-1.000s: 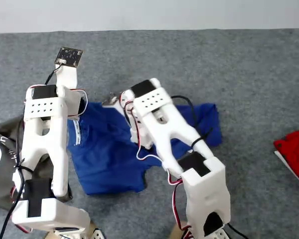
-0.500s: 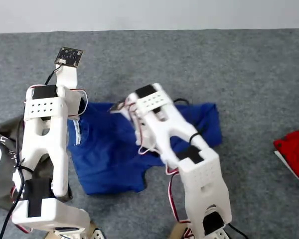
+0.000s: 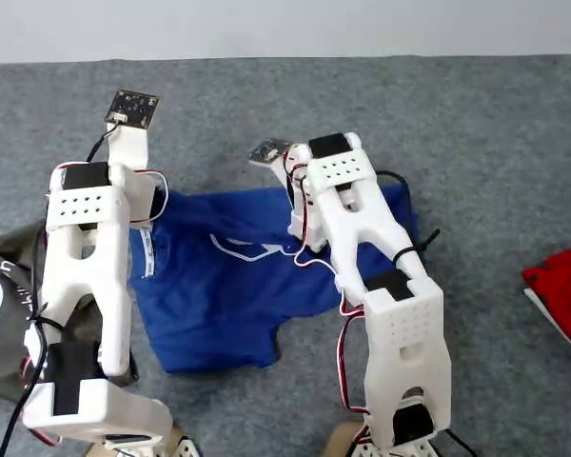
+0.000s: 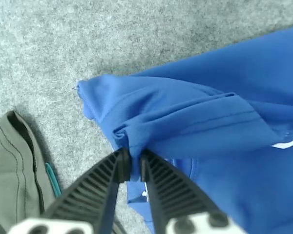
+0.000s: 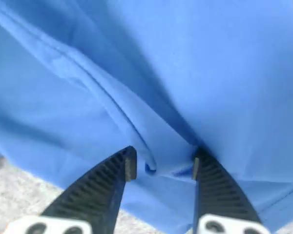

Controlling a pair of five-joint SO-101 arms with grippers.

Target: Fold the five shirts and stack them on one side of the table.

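A blue shirt (image 3: 219,295) lies crumpled on the grey table between the two arms. In the left wrist view my left gripper (image 4: 132,163) is shut on a folded corner of the blue shirt (image 4: 224,112), close to its edge. In the right wrist view my right gripper (image 5: 163,165) is open, pressed low on the blue shirt (image 5: 210,63), with a raised ridge of cloth between its fingers. From above, the left arm (image 3: 90,238) stands over the shirt's left edge. The right arm (image 3: 347,205) reaches over the shirt's far right part.
A dark olive shirt (image 3: 5,286) lies at the table's left edge, beside the left arm; it shows as olive cloth (image 4: 14,165) next to the left gripper. A red shirt (image 3: 561,286) lies at the right edge. Bare grey table (image 3: 476,124) stretches beyond the blue shirt.
The right arm has swung to the right and farther back across the blue shirt, and the shirt's far edge now lies more spread out. The left arm has stayed put.
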